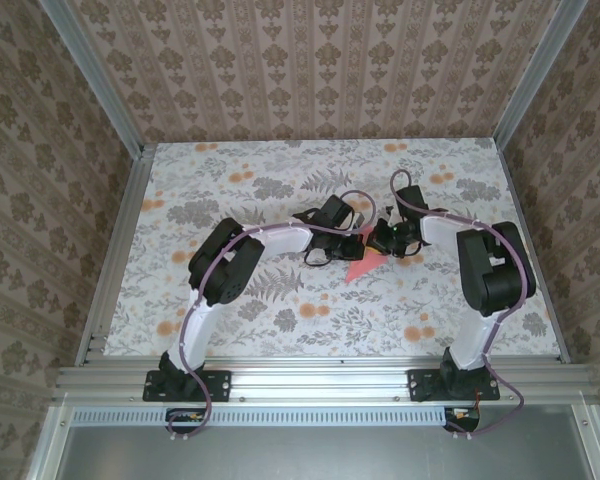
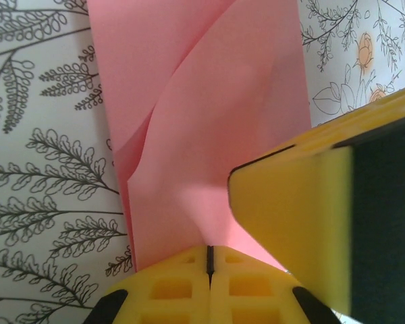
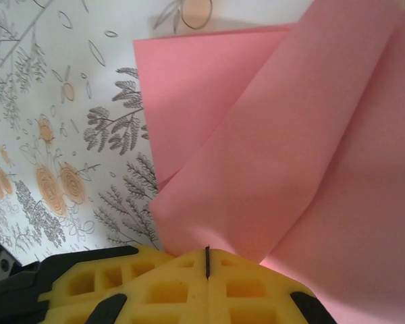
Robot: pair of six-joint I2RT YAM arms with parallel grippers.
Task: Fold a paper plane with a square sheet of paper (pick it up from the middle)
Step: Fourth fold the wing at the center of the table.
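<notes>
Two grips closed | left gripper point(image 2: 209, 262) pinches folded pink sheet point(image 2: 216, 121) | right gripper point(image 3: 207, 262) pinches same sheet | floral table point(image 1: 270, 190) beneath

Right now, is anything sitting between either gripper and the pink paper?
Nothing visible does. The left gripper is shut right on the pink paper, and the right gripper is shut on it too, close beside the left.

Your top camera looks down from above and behind the arm bases point(image 1: 188, 383) at the pink paper point(image 1: 363, 268), far off. Both wrist cameras hover close over that paper (own yellow fingertips point(image 2: 169, 290) foremost), sharing its folds.
</notes>
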